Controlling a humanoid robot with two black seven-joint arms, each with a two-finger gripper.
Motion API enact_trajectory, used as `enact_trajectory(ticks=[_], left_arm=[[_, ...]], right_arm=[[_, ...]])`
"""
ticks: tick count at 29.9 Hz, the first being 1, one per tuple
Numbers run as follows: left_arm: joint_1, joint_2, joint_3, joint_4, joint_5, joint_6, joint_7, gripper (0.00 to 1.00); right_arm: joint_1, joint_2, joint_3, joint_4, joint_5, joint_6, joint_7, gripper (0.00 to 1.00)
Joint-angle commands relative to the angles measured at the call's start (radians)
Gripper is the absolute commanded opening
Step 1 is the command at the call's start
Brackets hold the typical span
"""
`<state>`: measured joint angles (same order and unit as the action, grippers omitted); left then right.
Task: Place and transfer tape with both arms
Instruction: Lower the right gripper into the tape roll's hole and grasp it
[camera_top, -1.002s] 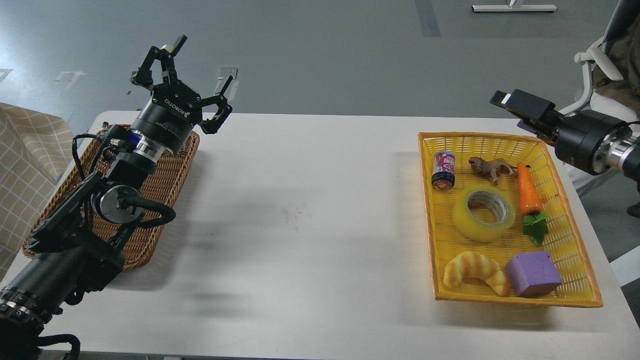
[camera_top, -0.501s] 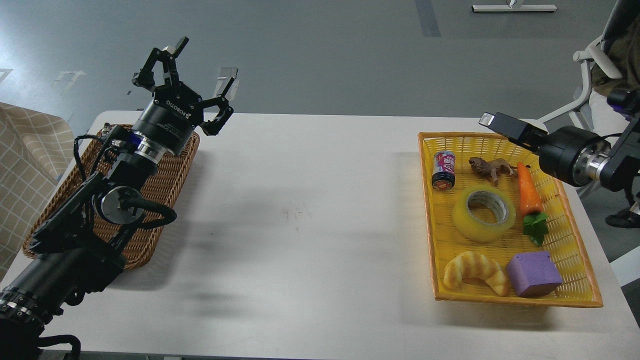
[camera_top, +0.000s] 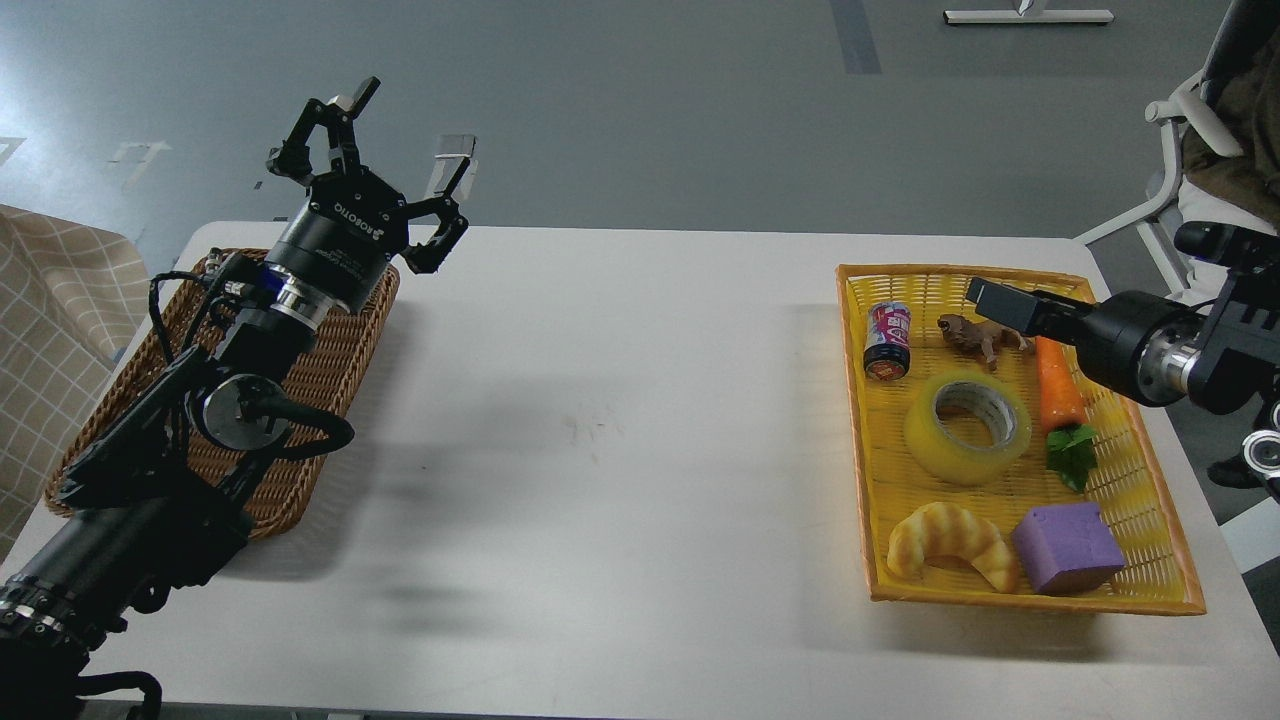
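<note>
The tape (camera_top: 967, 427), a wide translucent yellow roll with a grey-white core, lies flat in the middle of the yellow basket (camera_top: 1150, 470) at the right. My right gripper (camera_top: 1003, 305) comes in from the right and hovers over the basket's far end, above the toy lion, up and slightly right of the tape. It looks like one dark block, so its fingers cannot be told apart. My left gripper (camera_top: 405, 135) is open and empty, raised over the far end of the wicker basket (camera_top: 320, 380) at the left.
The yellow basket also holds a small can (camera_top: 887, 340), a brown toy lion (camera_top: 975, 335), a toy carrot (camera_top: 1058, 385), a pale croissant (camera_top: 950, 543) and a purple block (camera_top: 1067, 547). A white table (camera_top: 600, 440) lies between the baskets. A chair stands at the far right.
My right gripper has moved down and left, from beyond the basket's far right corner to over its far end. My left arm has barely moved.
</note>
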<state>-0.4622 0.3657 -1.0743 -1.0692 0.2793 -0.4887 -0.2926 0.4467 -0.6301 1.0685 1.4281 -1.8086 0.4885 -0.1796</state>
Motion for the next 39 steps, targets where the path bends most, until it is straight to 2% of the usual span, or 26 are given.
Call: enact_trajectory(ticks=[1, 10, 23, 27, 31, 34, 39], left_arm=[[-0.001, 0.001, -0.003, 0.0, 0.0, 0.0, -0.002, 0.98], [-0.001, -0.013, -0.001, 0.0, 0.0, 0.0, -0.002, 0.98], [-0.001, -0.01, -0.006, 0.0, 0.0, 0.0, -0.003, 0.98], [0.004, -0.013, -0.004, 0.0, 0.0, 0.0, -0.003, 0.98], [0.002, -0.013, -0.007, 0.0, 0.0, 0.0, -0.003, 0.98], [0.0, -0.013, -0.007, 0.0, 0.0, 0.0, -0.003, 0.98], [0.002, -0.011, -0.009, 0.0, 0.0, 0.0, -0.003, 0.98]], right_arm=[[-0.022, -0.002, -0.015, 0.0, -0.026, 0.0, 0.0, 0.99], [-0.062, -0.036, -0.078, -0.005, -0.057, 0.0, -0.001, 0.98], [-0.063, 0.012, -0.108, -0.046, -0.173, 0.0, -0.006, 0.92], [-0.057, 0.029, -0.111, -0.075, -0.193, 0.0, -0.018, 0.86], [-0.056, 0.038, -0.111, -0.109, -0.193, 0.0, -0.023, 0.85], [-0.056, 0.047, -0.114, -0.118, -0.193, 0.0, -0.023, 0.81], [-0.046, 0.066, -0.125, -0.153, -0.195, 0.0, -0.023, 0.69]])
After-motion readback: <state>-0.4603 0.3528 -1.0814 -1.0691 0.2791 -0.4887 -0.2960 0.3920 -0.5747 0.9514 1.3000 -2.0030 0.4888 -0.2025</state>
